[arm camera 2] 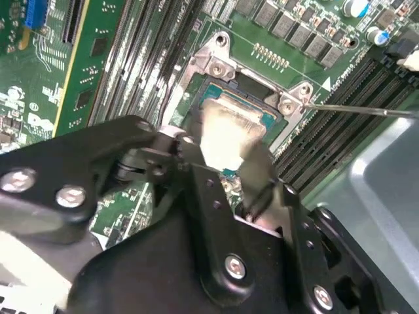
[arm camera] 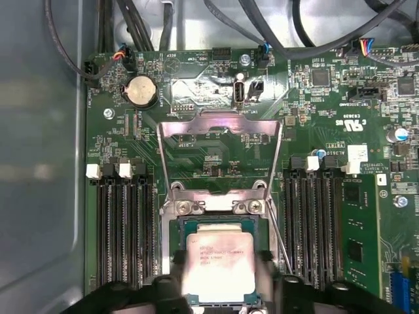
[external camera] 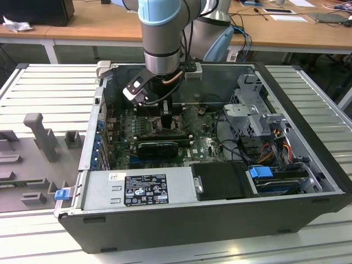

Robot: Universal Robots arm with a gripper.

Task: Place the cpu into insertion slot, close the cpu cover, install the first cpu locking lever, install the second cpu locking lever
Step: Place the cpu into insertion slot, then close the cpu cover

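Observation:
The cpu (arm camera: 219, 258), a flat square chip with a silver top, sits at the insertion slot (arm camera: 174, 239), and I cannot tell whether it rests fully in it. My gripper (arm camera: 219, 284) is starting to close on the cpu, one finger on each side. The second wrist view shows the cpu (arm camera 2: 229, 134) between the black fingers (arm camera 2: 190, 154), over the slot (arm camera 2: 249, 84). The cpu cover (arm camera: 219, 123), a silver frame with a square window, stands open behind the slot. A thin wire locking lever (arm camera: 278, 239) lies unlatched beside the slot. In the exterior view the gripper (external camera: 166, 118) reaches down into the computer case.
Long black memory slots (arm camera: 124, 229) flank the socket on both sides. A coin battery (arm camera: 141, 90) and cables lie beyond the cover. A black expansion card (external camera: 157, 147), the power supply (external camera: 137, 190) and a drive cage (external camera: 253, 115) crowd the case.

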